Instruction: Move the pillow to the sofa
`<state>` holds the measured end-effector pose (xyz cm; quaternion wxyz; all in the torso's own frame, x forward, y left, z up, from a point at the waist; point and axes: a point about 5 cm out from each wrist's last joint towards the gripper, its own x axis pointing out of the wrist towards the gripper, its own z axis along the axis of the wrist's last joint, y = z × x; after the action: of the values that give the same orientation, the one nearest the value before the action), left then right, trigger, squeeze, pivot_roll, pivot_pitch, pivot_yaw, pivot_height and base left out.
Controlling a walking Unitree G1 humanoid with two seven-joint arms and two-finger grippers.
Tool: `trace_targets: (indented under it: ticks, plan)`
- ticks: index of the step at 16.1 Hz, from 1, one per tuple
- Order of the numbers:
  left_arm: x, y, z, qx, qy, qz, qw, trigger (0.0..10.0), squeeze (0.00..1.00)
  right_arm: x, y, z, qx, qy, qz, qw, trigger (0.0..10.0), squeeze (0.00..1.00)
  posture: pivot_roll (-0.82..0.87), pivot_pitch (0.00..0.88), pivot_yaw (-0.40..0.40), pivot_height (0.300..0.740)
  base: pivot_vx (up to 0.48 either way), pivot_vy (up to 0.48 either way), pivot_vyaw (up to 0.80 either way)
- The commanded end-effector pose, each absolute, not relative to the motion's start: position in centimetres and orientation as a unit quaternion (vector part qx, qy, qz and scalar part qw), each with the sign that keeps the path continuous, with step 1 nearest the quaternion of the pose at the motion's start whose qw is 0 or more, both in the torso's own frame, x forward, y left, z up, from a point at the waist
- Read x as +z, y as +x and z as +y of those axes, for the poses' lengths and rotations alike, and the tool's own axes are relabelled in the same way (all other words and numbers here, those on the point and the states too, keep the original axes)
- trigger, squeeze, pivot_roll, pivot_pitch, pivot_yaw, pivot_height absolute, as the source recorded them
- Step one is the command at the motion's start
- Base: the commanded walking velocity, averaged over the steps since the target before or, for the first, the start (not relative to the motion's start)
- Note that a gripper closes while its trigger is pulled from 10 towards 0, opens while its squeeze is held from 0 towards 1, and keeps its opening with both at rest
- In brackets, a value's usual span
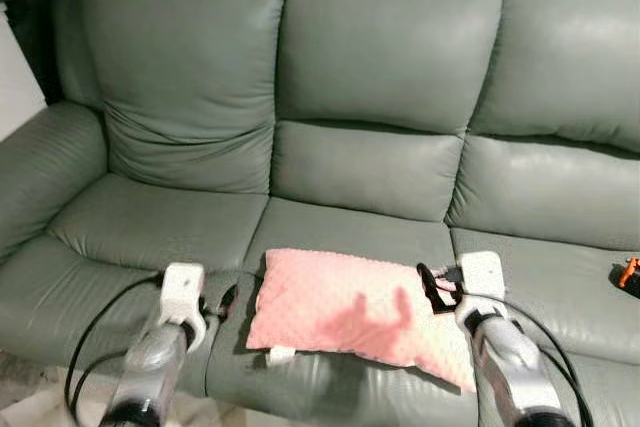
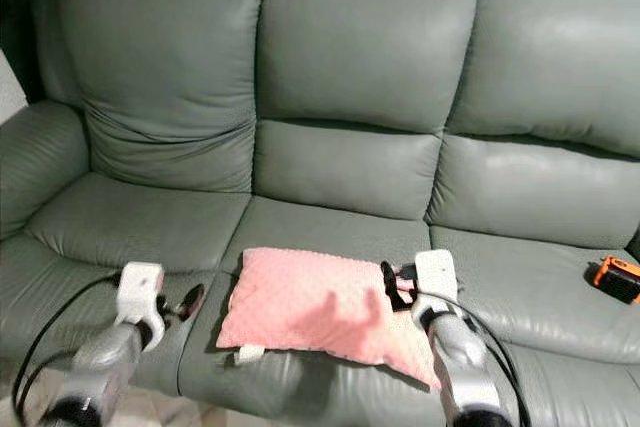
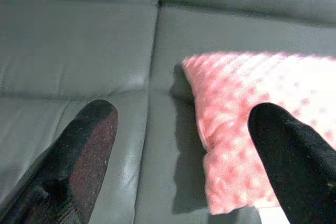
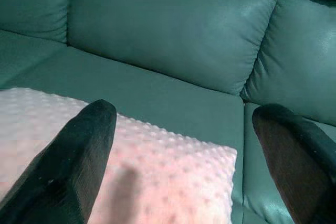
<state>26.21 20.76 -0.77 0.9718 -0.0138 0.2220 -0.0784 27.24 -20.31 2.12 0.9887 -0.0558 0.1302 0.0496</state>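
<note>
A pink dimpled pillow [image 1: 350, 309] lies flat on the middle seat of the grey-green sofa [image 1: 390, 47], near the front edge, with a white tag [image 1: 281, 354] at its near left corner. My left gripper [image 1: 228, 299] hovers just left of the pillow's left edge, open; in the left wrist view one finger [image 3: 294, 156] is over the pillow [image 3: 247, 114] and the other finger [image 3: 86, 150] over the bare seat. My right gripper [image 1: 432, 287] is open above the pillow's right end [image 4: 173, 166], holding nothing.
A small orange and black object [image 2: 615, 277] rests on the right seat cushion. The sofa's left armrest [image 1: 40, 167] rises at the far left. Black cables [image 1: 95, 332] loop from both wrists over the front edge of the seat.
</note>
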Motion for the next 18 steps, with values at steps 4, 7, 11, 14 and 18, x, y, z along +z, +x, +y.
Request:
trace_targets:
  ticks: [4, 7, 11, 14, 18]
  plan:
    - [2.0, 24.6, 21.1, -0.111, -0.035, 0.114, 0.987, 10.0, 0.0, 4.8, 25.0, -21.1, 0.046, -0.047, 0.094, 0.993, 10.0, 0.0, -0.14, 0.0, 0.011, 0.74, 0.0, 0.0, 0.0]
    - [2.2, 24.4, 21.4, -0.106, -0.023, 0.116, 0.987, 10.0, 0.0, 4.9, 24.8, -21.8, 0.037, -0.047, 0.104, 0.993, 10.0, 0.0, -0.14, 0.0, 0.009, 0.74, 0.0, 0.0, 0.0]
    - [2.7, 25.4, 21.2, -0.095, -0.018, 0.109, 0.989, 10.0, 0.0, 4.9, 25.9, -21.6, 0.058, -0.074, 0.106, 0.99, 10.0, 0.0, -0.14, 0.0, 0.001, 0.74, 0.0, 0.0, 0.31]
    - [2.9, 26.1, 21.1, -0.078, -0.019, 0.117, 0.99, 10.0, 0.0, 4.4, 26.2, -21.0, 0.063, -0.073, 0.117, 0.988, 10.0, 0.0, -0.14, 0.0, 0.003, 0.74, 0.0, 0.0, 0.8]
    - [2.7, 26.3, 21.4, -0.063, -0.009, 0.125, 0.99, 10.0, 0.0, 3.8, 26.3, -20.7, 0.067, -0.067, 0.125, 0.988, 10.0, 0.0, -0.14, 0.0, 0.005, 0.74, 0.0, 0.0, 0.4]
